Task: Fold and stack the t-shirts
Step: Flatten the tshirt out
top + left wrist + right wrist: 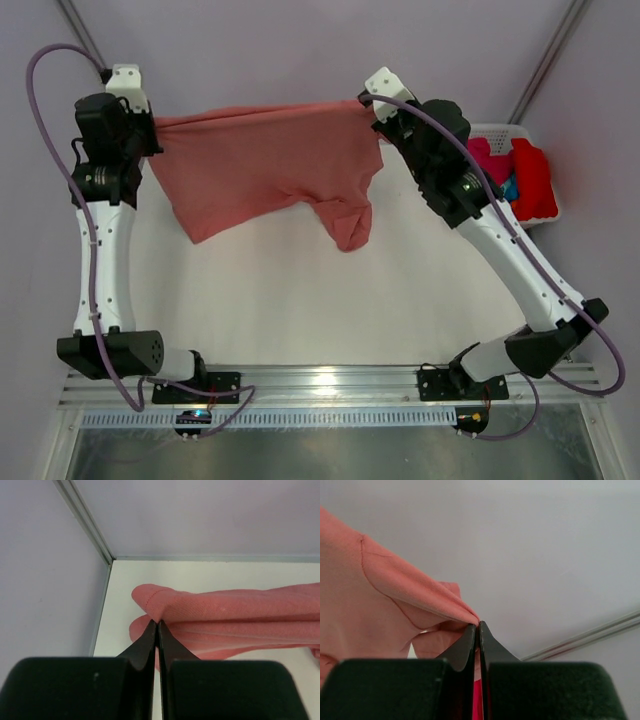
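Left fingers and right fingers are pinching the salmon t-shirt taut over the bench — no fold yet (other t-shirts are waiting in the basket).

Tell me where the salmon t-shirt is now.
In the top view, the salmon t-shirt stretches across the far side of the table, held by the left claw and the right claw.

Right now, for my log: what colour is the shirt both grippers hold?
Salmon pink t-shirt, clearest in the top external view.
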You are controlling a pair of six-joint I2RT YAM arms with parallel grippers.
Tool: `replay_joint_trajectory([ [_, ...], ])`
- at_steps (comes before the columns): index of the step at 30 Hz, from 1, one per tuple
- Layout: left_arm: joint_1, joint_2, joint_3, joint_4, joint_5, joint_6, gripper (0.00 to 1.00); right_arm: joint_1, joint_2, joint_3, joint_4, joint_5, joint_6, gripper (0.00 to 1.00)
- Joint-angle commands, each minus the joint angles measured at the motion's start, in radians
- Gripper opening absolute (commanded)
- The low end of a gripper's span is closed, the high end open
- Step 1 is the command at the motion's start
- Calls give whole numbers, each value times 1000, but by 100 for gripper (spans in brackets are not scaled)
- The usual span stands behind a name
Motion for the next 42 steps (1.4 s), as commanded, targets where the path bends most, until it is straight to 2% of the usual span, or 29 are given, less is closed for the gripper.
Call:
replay_joint_trajectory([
  [1, 24, -115, -50, -69, -1, 43, 0, -25, -160, -38, -154, -11, 66, 3],
  [2, 24, -136, -79, -97, 21, 52, 0, -25, -221, -70, -186, -37, 87, 3],
  [3, 24, -161, -110, -164, 115, 67, 0, -26, -254, -152, -214, -64, 113, 3],
  [5, 24, -237, -237, -214, 205, 119, 0, -25, -344, -238, -320, -165, 142, 3],
  [6, 24, -263, -280, -267, 269, 160, 0, -25, -375, -334, -346, -201, 152, 3],
  [9, 24, -381, -492, -260, 334, 299, 0, -25, -464, -503, -472, -402, 106, 3],
  [10, 24, -441, -591, -249, 345, 335, 0, -25, -482, -542, -473, -424, 101, 3],
  [12, 24, -486, -696, -243, 397, 427, 0, -25, -521, -635, -474, -466, 100, 3],
  [16, 23, -543, -788, -301, 493, 524, 0, -25, -542, -711, -532, -605, 67, 3],
  [17, 26, -543, -794, -324, 516, 553, 0, -25, -545, -722, -549, -684, 45, 3],
  [19, 24, -535, -802, -372, 561, 579, 6, -23, -545, -740, -587, -728, 31, 3],
  [21, 24, -514, -804, -433, 605, 612, 44, -23, -544, -751, -604, -742, 25, 3],
  [22, 24, -503, -802, -451, 615, 619, 68, -23, -539, -753, -616, -749, 17, 4],
  [23, 24, -495, -801, -482, 630, 629, 96, -23, -538, -757, -627, -757, 9, 9],
  [24, 24, -476, -798, -488, 632, 633, 99, -23, -536, -757, -654, -775, -9, 31],
  [26, 24, -457, -792, -495, 630, 636, 99, -23, -522, -754, -684, -792, -22, 39],
  [27, 23, -443, -787, -485, 632, 626, 99, -23, -518, -754, -694, -803, -23, 59],
  [31, 24, -413, -772, -414, 627, 566, 99, -23, -512, -765, -681, -805, -20, 72],
  [36, 24, -367, -781, -263, 563, 445, 99, -23, -495, -774, -659, -792, -17, 72],
  [42, 24, -256, -804, -223, 552, 414, 99, -23, -450, -788, -682, -782, -31, 72],
])
